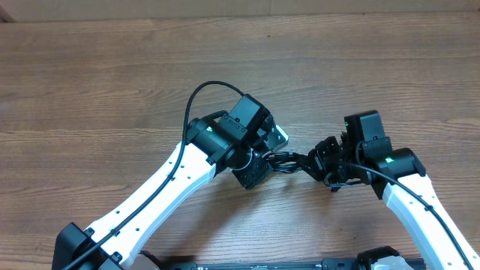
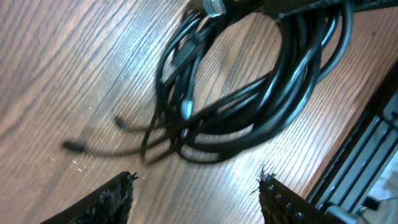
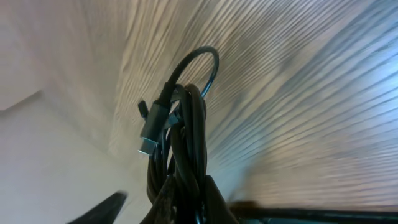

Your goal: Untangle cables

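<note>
This looks like a robotics lab set-up: a wood-grain table (image 1: 112,90) fills the overhead view, and two white-and-black robot arms, the left arm (image 1: 161,187) and the right arm (image 1: 420,202), reach onto it from a black mounting frame (image 1: 247,265) along its near edge. Thick black wires (image 1: 187,112) run along the arm casings, and a green indicator light (image 1: 391,160) glows on the right one. Past the table's far edge lies a plain pale surface (image 1: 225,7) — the left wrist view also catches a dark metal rail (image 2: 367,155) beside the table — but what building this is cannot be told
</note>
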You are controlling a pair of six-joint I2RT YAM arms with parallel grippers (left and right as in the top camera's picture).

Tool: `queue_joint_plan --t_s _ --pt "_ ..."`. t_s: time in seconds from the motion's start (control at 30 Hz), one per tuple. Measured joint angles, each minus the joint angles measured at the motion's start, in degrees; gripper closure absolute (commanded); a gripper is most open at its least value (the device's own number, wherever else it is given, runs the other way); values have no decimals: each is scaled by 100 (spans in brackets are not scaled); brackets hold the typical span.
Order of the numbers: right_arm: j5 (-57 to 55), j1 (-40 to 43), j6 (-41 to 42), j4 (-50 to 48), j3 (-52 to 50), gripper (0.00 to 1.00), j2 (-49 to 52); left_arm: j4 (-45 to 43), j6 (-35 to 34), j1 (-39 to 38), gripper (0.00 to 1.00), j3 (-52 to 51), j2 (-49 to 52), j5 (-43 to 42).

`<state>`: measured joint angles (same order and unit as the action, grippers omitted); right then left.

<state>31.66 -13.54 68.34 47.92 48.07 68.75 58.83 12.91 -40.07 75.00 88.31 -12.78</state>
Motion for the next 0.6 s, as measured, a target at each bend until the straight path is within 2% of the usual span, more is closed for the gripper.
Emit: queue_joint_plan --t_s 0.17,0.3,0.33,0.4,0.5,0.57,0.6 --pt "758 4 -46 -39 0 96 0 -157 555 -50 34 2 0 -2" --pt "1217 7 -42 -46 0 96 0 -181 885 -116 37 0 -2 -26" --pt "1303 7 -35 -52 0 96 0 -179 964 -122 44 2 -2 -55" --pt "1414 7 11 -96 0 96 0 -173 1108 -120 65 0 -2 -151" --pt "1475 42 66 -149 0 96 0 -136 1307 -144 87 0 -2 -245" --pt "1475 61 87 -175 0 96 2 -70 1416 -173 95 0 -2 -291" --pt "1458 63 94 -173 0 96 2 -46 1458 -181 96 0 -2 -310"
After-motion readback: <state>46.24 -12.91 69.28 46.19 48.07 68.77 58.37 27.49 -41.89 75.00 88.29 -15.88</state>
